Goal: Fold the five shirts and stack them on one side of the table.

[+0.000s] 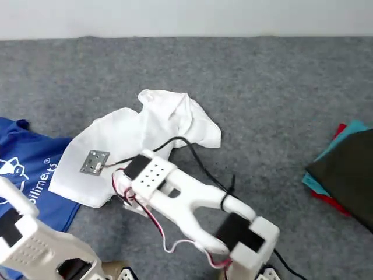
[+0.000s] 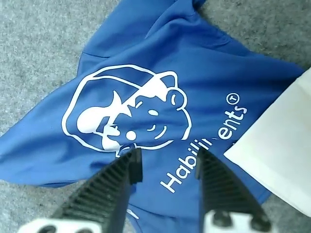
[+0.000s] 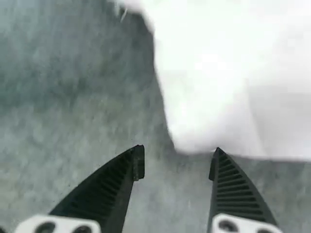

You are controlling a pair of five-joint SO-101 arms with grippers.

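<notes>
High camera sits above and behind the arms (image 1: pixel 186 195), looking down across the table (image 1: pixel 262 76) to the far wall (image 1: pixel 186 17). Left wrist camera peers down past the left gripper (image 2: pixel 168 158), close over the blue shirt (image 2: pixel 194 82). Right wrist camera hugs the surface behind the right gripper (image 3: pixel 178 153), at the white shirt (image 3: pixel 233 73) edge. Both shirts show from above too, and the white one reaches all three views.
</notes>
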